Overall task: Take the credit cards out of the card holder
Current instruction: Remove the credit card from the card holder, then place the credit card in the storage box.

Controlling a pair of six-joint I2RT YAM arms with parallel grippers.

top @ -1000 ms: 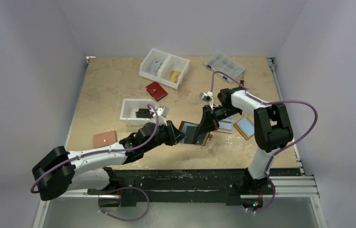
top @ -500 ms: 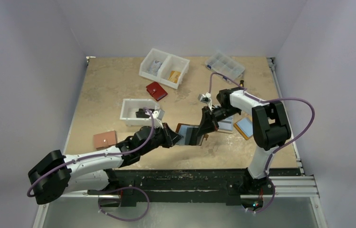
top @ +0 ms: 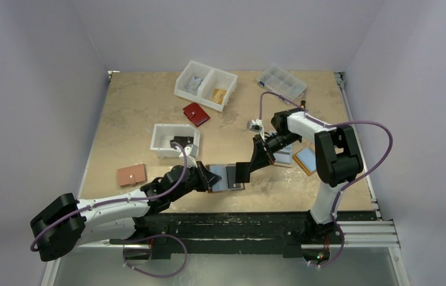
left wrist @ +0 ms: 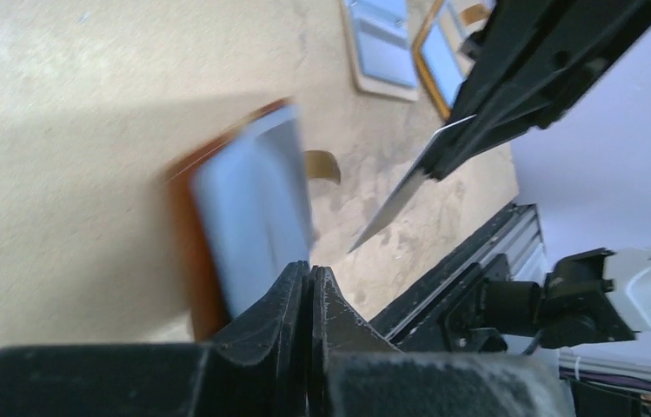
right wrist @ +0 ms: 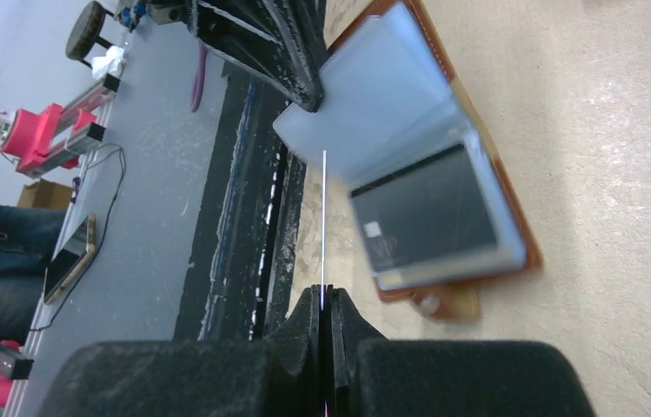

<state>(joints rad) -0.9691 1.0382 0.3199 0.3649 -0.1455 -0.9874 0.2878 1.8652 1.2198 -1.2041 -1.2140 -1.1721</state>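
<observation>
Brown card holder [top: 227,178], open near the front of the table [top: 137,113], is best held steady by the left gripper [left wrist: 311,276] pinching its edge while the card [top: 242,173] nipped in the right gripper [right wrist: 323,297] is drawn clear.

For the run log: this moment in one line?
left fingers: grip card holder | right fingers: grip credit card, out | second card: inside

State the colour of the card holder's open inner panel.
Light blue inner panel; right wrist view.
</observation>
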